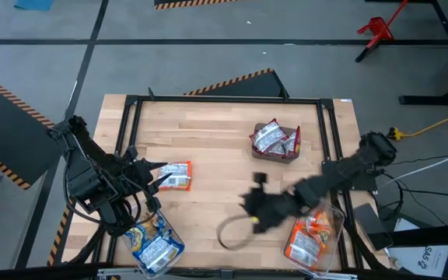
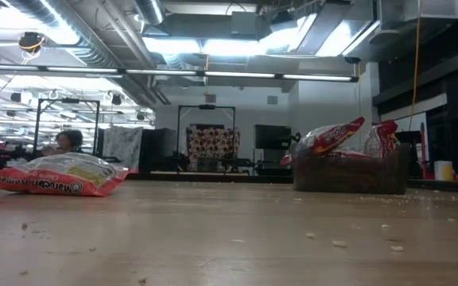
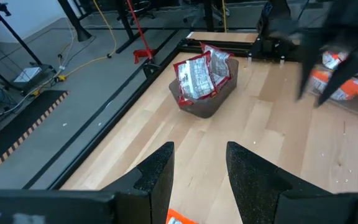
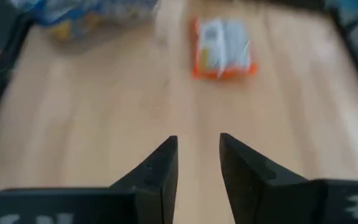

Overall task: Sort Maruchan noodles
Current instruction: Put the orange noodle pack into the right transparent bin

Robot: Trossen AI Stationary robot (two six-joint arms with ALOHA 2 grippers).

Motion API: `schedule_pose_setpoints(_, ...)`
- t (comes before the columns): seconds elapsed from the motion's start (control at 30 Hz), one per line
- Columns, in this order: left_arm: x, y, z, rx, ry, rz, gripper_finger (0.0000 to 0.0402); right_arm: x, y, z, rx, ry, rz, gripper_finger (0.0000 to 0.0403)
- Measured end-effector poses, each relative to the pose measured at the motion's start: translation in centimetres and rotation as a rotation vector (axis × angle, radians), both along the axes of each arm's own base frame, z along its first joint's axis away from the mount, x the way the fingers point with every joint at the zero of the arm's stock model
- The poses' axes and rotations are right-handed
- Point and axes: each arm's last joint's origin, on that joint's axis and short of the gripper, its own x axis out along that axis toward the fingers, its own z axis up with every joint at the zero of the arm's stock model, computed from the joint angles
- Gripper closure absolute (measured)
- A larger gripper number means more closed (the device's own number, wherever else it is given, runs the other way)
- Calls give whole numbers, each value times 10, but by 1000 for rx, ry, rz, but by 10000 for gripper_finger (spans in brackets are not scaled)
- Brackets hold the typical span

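High view: bare wood fills the table's (image 1: 208, 140) upper left and centre. An orange packet (image 1: 176, 176) lies left of centre, reading "Maruchan" in the low view, just beside the left gripper (image 1: 155, 177), jaws narrowly apart, empty. The right gripper (image 1: 257, 204), lower centre, is narrowly parted, empty. Red packets (image 1: 272, 138) fill the brown box (image 1: 292, 152).

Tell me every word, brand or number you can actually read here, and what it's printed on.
"Maruchan", seen upside down in the low view: on the orange noodle packet lying on the table.
"SYS...": on a white sheet on the floor.
Print on the red packets in the brown box: too blurred to read.
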Motion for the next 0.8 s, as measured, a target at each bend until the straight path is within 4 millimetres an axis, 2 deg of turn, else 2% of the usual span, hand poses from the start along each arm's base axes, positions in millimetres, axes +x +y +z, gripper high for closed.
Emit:
schedule_pose_setpoints(0.13, 0, 0, 0, -1, 1, 0, 260, 45, -37, -14, -24, -76, 45, 260)
schedule_pose_setpoints(0.27, 0, 0, 0, -10, 13, -4, 260, 87, -77, -39, 71, -128, 114, 186)
schedule_pose_setpoints(0.37, 0, 0, -1, -12, 16, -5, 260, 115, -108, -58, 149, -228, 103, 135)
schedule_pose_setpoints(0.57, -1, 0, -1, -8, 31, -7, 260, 149, -166, -109, 191, -261, -43, 80)
schedule_pose_setpoints(0.7, -2, 1, -1, 3, 38, -7, 260, 166, -193, -131, 242, -320, -86, 73)
schedule_pose_setpoints(0.8, -2, 1, -1, 7, 40, -7, 260, 175, -206, -147, 275, -322, -92, 74)
